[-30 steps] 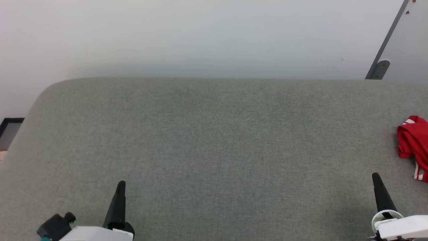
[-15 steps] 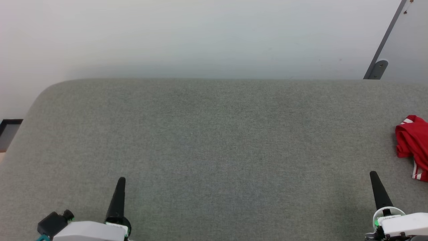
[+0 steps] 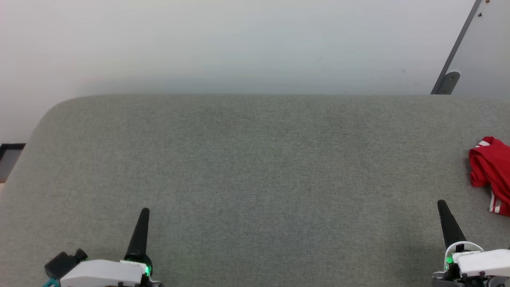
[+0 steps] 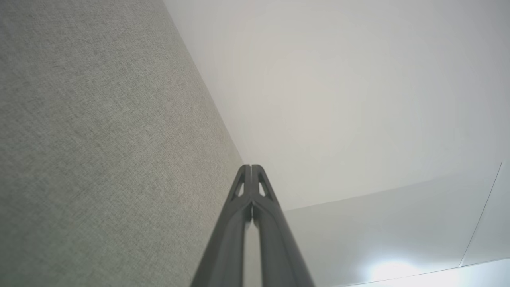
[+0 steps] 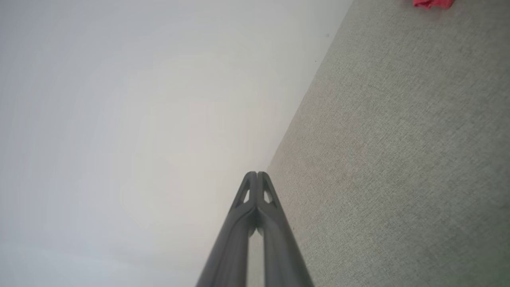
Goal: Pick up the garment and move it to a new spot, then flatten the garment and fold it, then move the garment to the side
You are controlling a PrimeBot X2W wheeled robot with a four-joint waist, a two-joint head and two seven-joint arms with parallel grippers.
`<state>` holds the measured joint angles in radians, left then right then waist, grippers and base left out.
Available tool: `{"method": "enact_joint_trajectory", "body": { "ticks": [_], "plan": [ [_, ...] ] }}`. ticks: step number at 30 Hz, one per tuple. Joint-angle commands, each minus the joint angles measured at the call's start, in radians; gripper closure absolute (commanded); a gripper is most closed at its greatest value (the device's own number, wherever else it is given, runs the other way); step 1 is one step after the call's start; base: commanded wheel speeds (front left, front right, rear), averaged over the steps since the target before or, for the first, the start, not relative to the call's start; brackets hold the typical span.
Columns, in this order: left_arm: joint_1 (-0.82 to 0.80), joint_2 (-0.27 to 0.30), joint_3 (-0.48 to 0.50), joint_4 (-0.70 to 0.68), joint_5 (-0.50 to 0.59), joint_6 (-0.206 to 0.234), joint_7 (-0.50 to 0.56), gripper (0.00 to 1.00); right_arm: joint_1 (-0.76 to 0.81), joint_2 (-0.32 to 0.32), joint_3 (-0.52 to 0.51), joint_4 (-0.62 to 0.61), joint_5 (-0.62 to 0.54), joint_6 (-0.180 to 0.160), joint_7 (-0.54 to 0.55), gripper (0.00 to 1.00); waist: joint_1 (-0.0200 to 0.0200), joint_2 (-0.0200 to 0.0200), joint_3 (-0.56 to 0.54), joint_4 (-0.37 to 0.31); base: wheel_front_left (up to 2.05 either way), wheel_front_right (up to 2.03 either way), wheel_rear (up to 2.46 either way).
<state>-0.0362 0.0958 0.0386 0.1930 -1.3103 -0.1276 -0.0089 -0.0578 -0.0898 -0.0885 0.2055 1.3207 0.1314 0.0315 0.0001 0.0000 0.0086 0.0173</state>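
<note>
The garment [image 3: 491,169], a bright red crumpled heap with white stripes, lies at the far right edge of the grey fabric surface [image 3: 255,167], partly cut off by the head view's border. A scrap of the garment [image 5: 432,3] shows at the top of the right wrist view. My right gripper [image 3: 441,204] stands shut and empty at the lower right, a short way left of and nearer than the garment. At the lower left, my left gripper [image 3: 145,211] is shut and empty too. Both wrist views show the fingertips pressed together: left gripper [image 4: 251,167], right gripper [image 5: 257,174].
A pale wall [image 3: 239,44] rises behind the surface's far edge. A grey slanted post with a bracket [image 3: 450,79] stands at the back right. The surface's rounded left corner drops toward a dark floor strip [image 3: 10,153].
The head camera has shifted slightly, so the garment sits a little further left and up in view. Both grippers show a bit higher in the picture, still shut.
</note>
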Motion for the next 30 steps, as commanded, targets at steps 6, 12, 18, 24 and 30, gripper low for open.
{"method": "enact_joint_trajectory", "body": {
  "ticks": [6,12,18,24,30],
  "plan": [
    [-0.027,-0.003,0.011,0.006,-0.067,-0.004,0.018,1.0,-0.024,0.007,-0.008,0.004,0.064,-0.001,0.017,1.0,-0.0001,0.0,-0.001,-0.003,0.0,0.0,0.0],
    [-0.035,-0.007,0.017,0.014,-0.115,-0.004,0.033,1.0,-0.029,0.013,-0.011,0.01,0.105,-0.001,0.03,1.0,-0.0001,0.0,-0.002,-0.005,0.0,0.0,0.0],
    [-0.044,-0.01,0.022,0.023,-0.16,-0.004,0.046,1.0,-0.035,0.018,-0.014,0.016,0.148,-0.001,0.04,1.0,-0.0001,0.0,-0.002,-0.007,0.0,0.0,0.0],
    [-0.051,-0.013,0.027,0.03,-0.202,-0.005,0.06,1.0,-0.04,0.024,-0.017,0.022,0.183,-0.001,0.05,1.0,-0.0001,0.0,-0.003,-0.009,0.0,0.0,0.0],
    [-0.059,-0.016,0.033,0.037,-0.242,-0.005,0.072,1.0,-0.043,0.028,-0.019,0.028,0.216,-0.001,0.06,1.0,-0.0001,0.0,-0.004,-0.012,0.0,0.0,0.0]
  ]
}}
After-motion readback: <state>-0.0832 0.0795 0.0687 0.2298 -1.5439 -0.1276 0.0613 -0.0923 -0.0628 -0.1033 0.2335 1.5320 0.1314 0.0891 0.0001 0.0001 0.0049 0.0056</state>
